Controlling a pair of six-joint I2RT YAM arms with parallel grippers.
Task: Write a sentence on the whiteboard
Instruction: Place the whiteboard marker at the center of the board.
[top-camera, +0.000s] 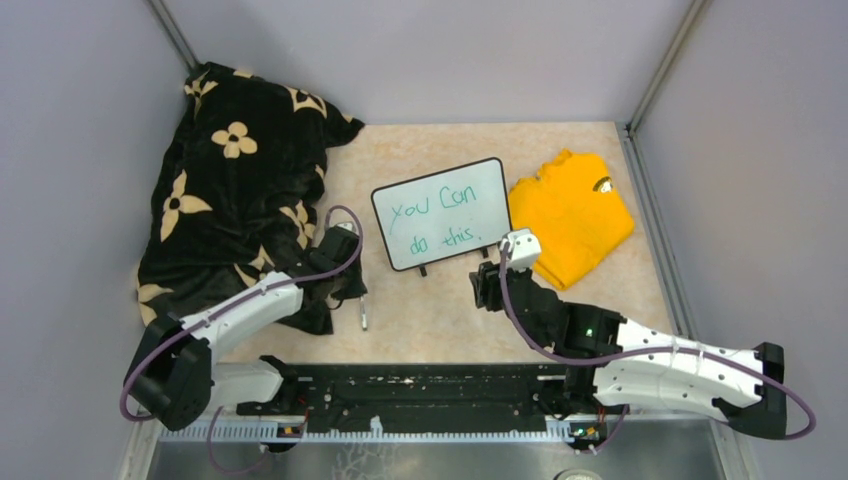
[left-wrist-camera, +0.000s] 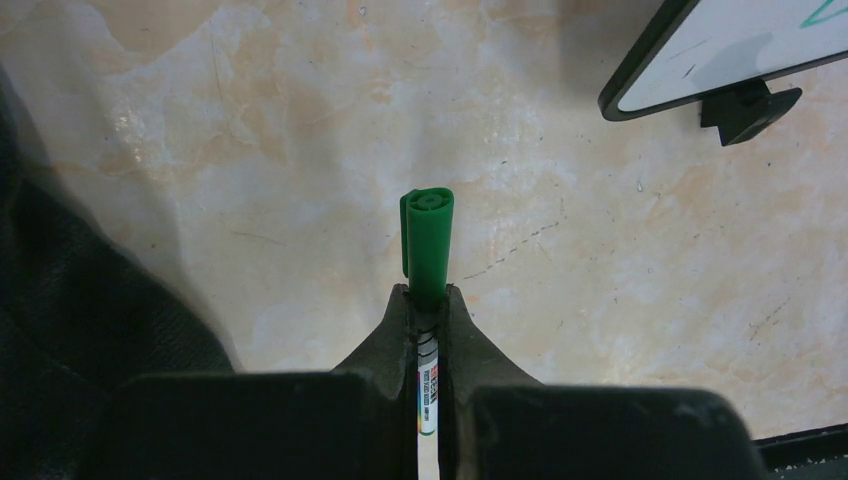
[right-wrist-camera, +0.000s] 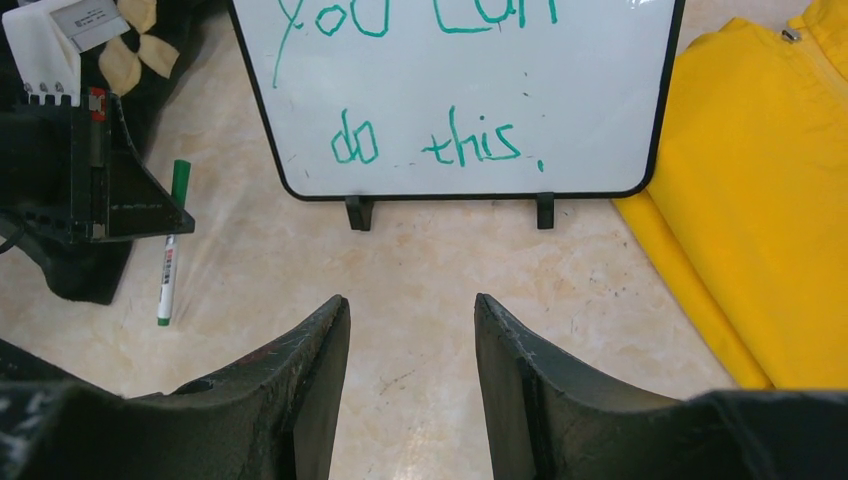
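The whiteboard stands on small black feet mid-table, with "you can do this." written on it in green. Its lower half fills the top of the right wrist view, and one corner shows in the left wrist view. My left gripper is shut on a white marker whose green cap pokes past the fingertips, left of the board and low over the table. The same marker appears in the right wrist view. My right gripper hangs open and empty in front of the board's lower right corner.
A folded yellow shirt lies right of the board, close to my right wrist. A black blanket with cream flowers is heaped at the left, under and beside my left arm. Grey walls enclose the table.
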